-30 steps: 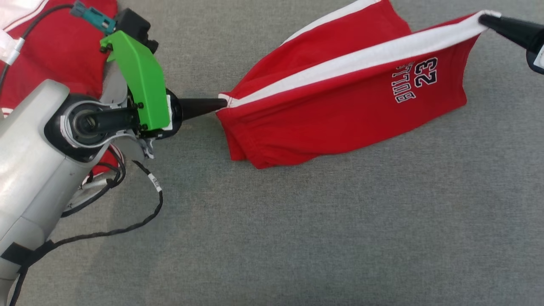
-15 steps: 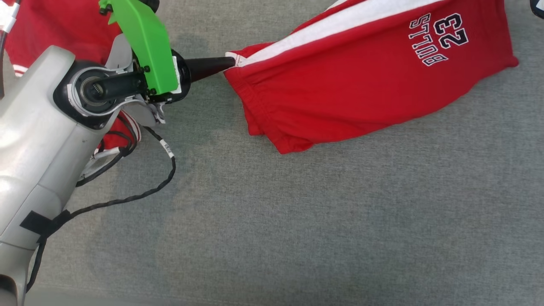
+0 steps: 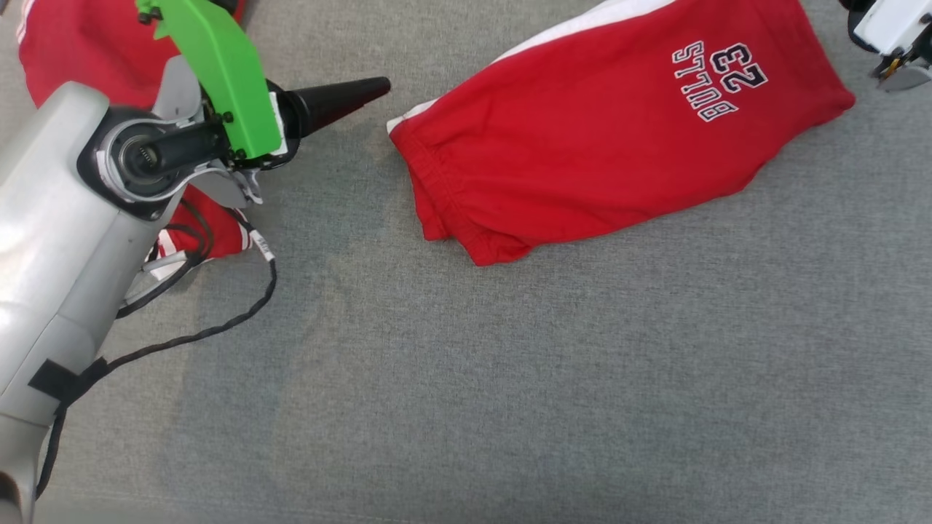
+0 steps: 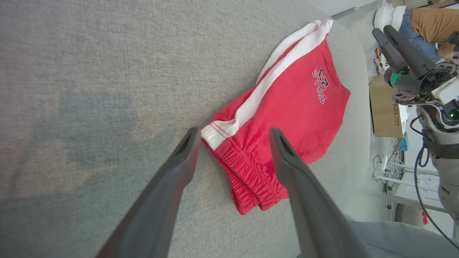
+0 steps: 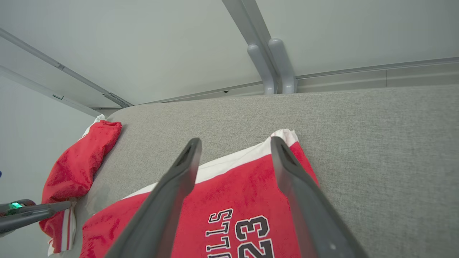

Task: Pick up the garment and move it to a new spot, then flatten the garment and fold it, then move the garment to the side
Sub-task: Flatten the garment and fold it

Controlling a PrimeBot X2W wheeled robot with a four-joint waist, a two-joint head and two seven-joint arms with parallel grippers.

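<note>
While the left tool [image 4: 233,132] and right tool [image 5: 235,140] both stand with fingers spread, gripping nothing, the garment [image 3: 597,138] lies loose on the grey desk [image 3: 510,378], its gathered end just beside the left tool; another red piece [image 3: 87,65] lies partly under that arm.

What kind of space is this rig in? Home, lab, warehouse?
Likely a robotics lab or test room, not a home. The work surface is a grey fabric-covered table. A brown cardboard box stands past its edge, and plain white wall panels run behind it.
</note>
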